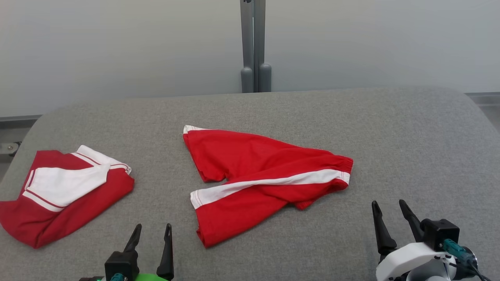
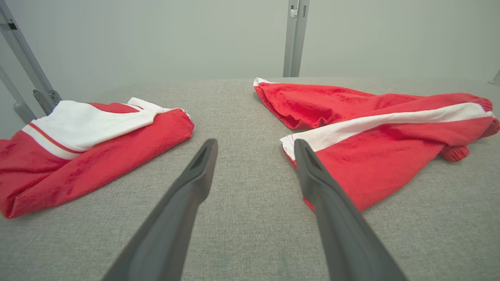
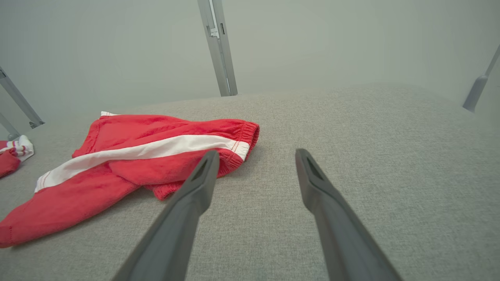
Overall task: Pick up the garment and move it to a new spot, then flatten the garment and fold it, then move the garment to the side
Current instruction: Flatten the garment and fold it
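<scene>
On the grey desk (image 1: 410, 136), a folded red-and-white garment (image 1: 66, 191) lies at the far left. The left gripper (image 1: 153, 226) hovers beside it at the near edge, jaws spread and empty. Red shorts (image 1: 265, 175) with a white stripe lie rumpled mid-desk. The right gripper (image 1: 388, 203) hovers near their waistband, jaws spread, empty.

Light: bright, even, diffuse.
Shadows: thin and soft along the near edge of the red shorts (image 1: 269, 175).
Wrist views: side post (image 2: 26, 58) leans from wide-angle distortion.
</scene>
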You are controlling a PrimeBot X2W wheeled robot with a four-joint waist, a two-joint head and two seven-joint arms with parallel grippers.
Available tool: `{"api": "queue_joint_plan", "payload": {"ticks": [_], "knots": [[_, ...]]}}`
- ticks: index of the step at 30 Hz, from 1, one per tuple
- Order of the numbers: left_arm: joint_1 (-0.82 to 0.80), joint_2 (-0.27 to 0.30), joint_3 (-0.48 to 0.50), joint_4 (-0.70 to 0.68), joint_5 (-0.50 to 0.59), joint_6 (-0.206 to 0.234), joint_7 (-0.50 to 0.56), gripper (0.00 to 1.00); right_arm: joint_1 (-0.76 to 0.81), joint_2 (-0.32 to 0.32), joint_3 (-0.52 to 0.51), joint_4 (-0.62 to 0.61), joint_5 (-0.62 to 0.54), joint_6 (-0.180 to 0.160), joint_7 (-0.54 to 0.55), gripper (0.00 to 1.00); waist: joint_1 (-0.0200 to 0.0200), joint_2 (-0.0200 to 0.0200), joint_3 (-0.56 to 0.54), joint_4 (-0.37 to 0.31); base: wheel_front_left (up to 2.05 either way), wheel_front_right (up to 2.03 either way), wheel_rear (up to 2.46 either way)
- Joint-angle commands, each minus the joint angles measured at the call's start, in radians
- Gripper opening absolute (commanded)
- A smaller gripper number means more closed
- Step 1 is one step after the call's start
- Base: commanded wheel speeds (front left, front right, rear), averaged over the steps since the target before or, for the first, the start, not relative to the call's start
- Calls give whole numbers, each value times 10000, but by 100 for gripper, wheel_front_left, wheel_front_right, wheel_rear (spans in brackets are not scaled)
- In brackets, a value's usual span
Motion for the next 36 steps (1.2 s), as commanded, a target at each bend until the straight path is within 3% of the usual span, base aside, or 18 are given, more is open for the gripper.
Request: {"api": "queue_joint_plan", "payload": {"ticks": [1,20,36], "knots": [[-101,26,-18,24,-180,-79,11,100,-109,-13,43,23,15,-14,-31,100,0,-1,149,11,0,0,0],[-2295,27,-821,1026,-1907,-778,11,100,-1570,-13,410,-65,-32,-14,-31,100,0,-1,2182,-53,0,0,0],[-3883,128,-2042,2927,-3965,-869,11,100,-2217,-53,678,-108,59,-14,-31,100,0,-1,3114,-272,0,0,0]]}}
